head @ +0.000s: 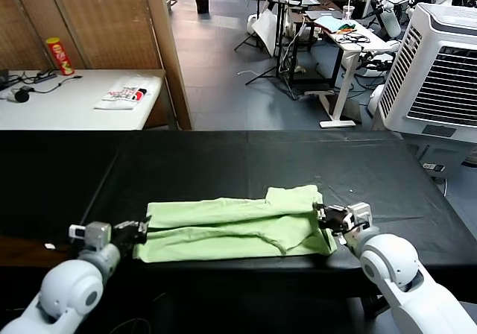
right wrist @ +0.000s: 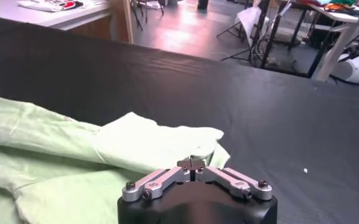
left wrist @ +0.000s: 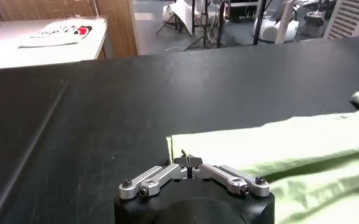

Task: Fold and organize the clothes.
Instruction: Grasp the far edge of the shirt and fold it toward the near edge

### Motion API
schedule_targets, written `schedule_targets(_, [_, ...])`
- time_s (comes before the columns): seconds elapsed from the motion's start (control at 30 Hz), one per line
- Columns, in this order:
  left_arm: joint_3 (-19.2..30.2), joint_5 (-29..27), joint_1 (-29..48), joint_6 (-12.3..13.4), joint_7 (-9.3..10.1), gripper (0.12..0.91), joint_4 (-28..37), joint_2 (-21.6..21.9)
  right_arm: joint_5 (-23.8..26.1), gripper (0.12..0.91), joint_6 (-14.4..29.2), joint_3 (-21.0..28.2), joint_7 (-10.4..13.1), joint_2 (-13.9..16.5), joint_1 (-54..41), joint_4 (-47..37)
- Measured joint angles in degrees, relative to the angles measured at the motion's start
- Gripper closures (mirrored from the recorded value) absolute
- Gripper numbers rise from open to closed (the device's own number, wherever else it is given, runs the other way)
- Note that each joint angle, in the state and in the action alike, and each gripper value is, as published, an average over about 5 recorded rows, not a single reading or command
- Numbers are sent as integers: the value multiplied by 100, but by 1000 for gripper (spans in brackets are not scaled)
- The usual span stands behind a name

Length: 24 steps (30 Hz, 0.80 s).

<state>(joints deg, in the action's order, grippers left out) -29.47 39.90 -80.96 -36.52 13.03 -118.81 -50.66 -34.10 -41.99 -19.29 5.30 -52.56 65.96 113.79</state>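
Two grippers, left (head: pixel 139 230) and right (head: pixel 325 216), each pressed together on an opposite end of the pale lime-green thin-fabric shirt (head: pixel 231 229), whose long axis runs left-right along the near edge of the black-covered table (head: pixel 223 159), equally close.

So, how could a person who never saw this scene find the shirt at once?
Look at the long black table before the robot. Near its front edge, between the left gripper and the right gripper, lies the shirt, folded into a long band. It is the only pale lime-green thing on the table.
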Motion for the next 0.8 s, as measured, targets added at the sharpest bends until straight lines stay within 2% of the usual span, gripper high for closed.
schedule_targets(0.23, [2, -146, -66, -16, 24, 904, 88, -83, -108, 902, -20, -63, -21, 32, 106, 120])
schedule_targets(0.33, [-5, -139, -95, -139, 63, 855, 44, -101, -256, 834, -21, -154, 17, 81, 187, 223])
schedule_targets(0.5, [-111, -33, -207, -401, 163, 594, -171, -66, -526, 562, -21, -454, 97, 120, 345, 406])
schedule_targets(0.63, [-253, 131, -292, -463, 195, 377, -386, -7, -629, 349, -14, -657, 277, 21, 295, 363])
schedule_targets(0.7, [-321, 253, -265, -414, 210, 292, -439, -23, -607, 273, 19, -667, 354, -77, 191, 261])
schedule_targets(0.8, [-355, 365, -104, -292, 271, 241, -390, -108, -510, 234, 107, -605, 395, -272, -49, 29])
